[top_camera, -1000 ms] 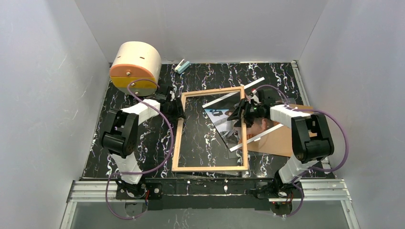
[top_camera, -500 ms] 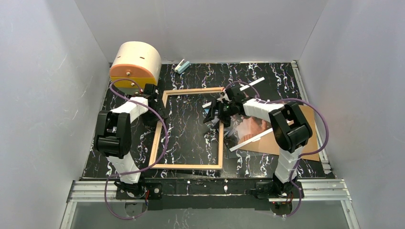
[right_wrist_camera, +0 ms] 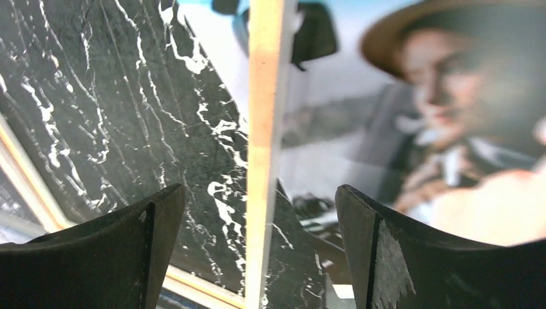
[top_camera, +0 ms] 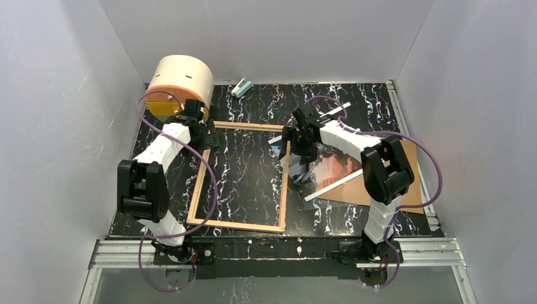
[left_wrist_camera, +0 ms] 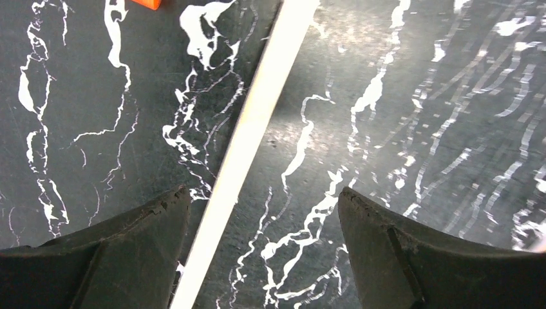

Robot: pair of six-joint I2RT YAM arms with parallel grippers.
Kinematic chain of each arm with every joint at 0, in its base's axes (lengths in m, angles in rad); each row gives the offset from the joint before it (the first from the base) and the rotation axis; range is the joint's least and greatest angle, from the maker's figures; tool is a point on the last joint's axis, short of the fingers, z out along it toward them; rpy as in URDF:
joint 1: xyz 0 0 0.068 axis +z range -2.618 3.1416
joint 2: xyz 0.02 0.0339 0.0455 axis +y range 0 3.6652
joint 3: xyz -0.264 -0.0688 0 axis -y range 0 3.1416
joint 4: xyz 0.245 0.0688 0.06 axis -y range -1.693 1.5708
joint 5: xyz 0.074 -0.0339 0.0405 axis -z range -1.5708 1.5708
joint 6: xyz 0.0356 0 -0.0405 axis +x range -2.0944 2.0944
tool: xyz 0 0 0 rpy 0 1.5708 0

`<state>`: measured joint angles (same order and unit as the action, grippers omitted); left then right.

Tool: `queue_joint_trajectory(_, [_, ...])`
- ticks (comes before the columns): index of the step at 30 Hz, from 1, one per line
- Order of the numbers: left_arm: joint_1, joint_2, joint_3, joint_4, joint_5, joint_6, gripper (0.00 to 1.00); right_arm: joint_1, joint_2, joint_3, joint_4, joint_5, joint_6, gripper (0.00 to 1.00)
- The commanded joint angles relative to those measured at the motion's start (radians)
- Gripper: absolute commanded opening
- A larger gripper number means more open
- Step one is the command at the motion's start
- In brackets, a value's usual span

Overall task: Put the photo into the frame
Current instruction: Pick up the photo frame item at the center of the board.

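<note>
Nearest the bases, the frame lies flat on the black marbled table, left of centre. Just to its right, the photo rests on a brown board, and the frame's right rim crosses the photo's left edge. The right gripper hangs over that rim with its fingers spread wide, pinching nothing. The left gripper sits at the far left corner, also spread, straddling the rim. Beyond them are a cream drum and a pale clip.
</note>
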<state>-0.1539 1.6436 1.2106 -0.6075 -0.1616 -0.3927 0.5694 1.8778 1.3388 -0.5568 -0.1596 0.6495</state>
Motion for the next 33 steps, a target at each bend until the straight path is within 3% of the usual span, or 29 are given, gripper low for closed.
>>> queue_joint_trajectory(1, [0.004,-0.091,0.042,-0.051,0.103,0.020,0.83,-0.007,-0.140,0.049,-0.130,0.238,-0.062,0.95])
queue_joint_trajectory(5, [0.004,-0.157,0.024,-0.037,0.287,0.011,0.83,-0.060,-0.295,-0.040,-0.108,0.327,-0.053,0.95])
queue_joint_trajectory(11, [-0.022,-0.267,-0.052,0.100,0.552,-0.094,0.83,-0.270,-0.539,-0.205,-0.152,0.270,0.052,0.91])
queue_joint_trajectory(17, [-0.201,-0.272,-0.075,0.268,0.576,-0.197,0.84,-0.404,-0.789,-0.421,-0.218,0.223,0.195,0.89])
queue_joint_trajectory(24, [-0.419,-0.063,0.002,0.448,0.553,-0.276,0.84,-0.500,-0.877,-0.595,-0.197,-0.008,0.320,0.88])
queue_joint_trajectory(33, [-0.518,0.374,0.355,0.506,0.652,-0.248,0.79,-0.532,-0.993,-0.808,-0.117,-0.131,0.448,0.90])
